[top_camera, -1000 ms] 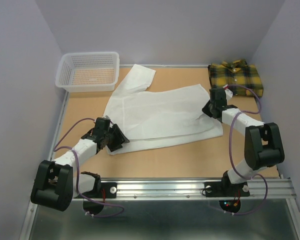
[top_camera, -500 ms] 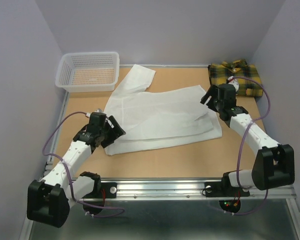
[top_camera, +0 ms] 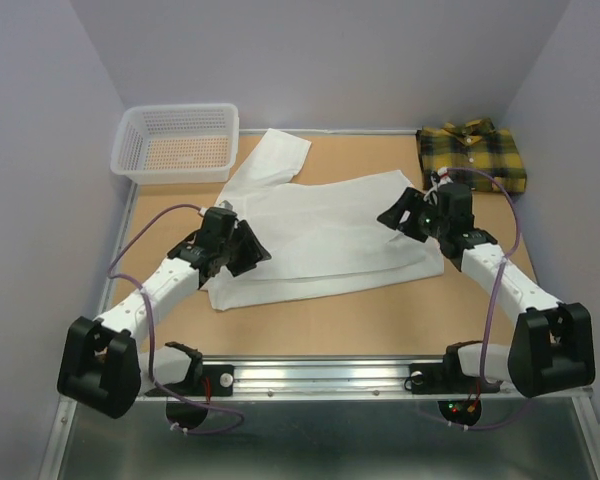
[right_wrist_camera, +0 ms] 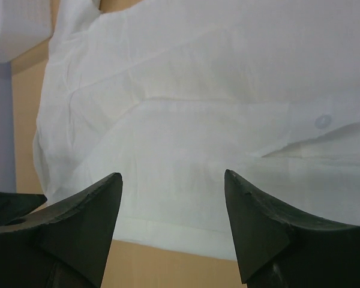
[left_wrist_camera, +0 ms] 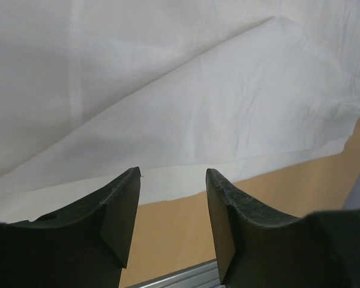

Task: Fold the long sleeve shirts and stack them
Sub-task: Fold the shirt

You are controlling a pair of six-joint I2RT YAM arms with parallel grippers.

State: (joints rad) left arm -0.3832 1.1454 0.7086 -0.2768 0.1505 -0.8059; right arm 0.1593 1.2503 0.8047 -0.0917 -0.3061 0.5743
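Only the overhead view shows the plaid shirt, folded at the bench's far right corner. The white shirt lies spread mid-bench. The left hand and right hand hover low at its opposite ends, both parted and empty.

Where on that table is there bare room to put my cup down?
The widest bare table runs between the white shirt and the metal rail in front. A smaller patch lies at the back, between its sleeve and the plaid shirt. The middle is crowded: left end effector and right end effector hover over the spread shirt's ends.
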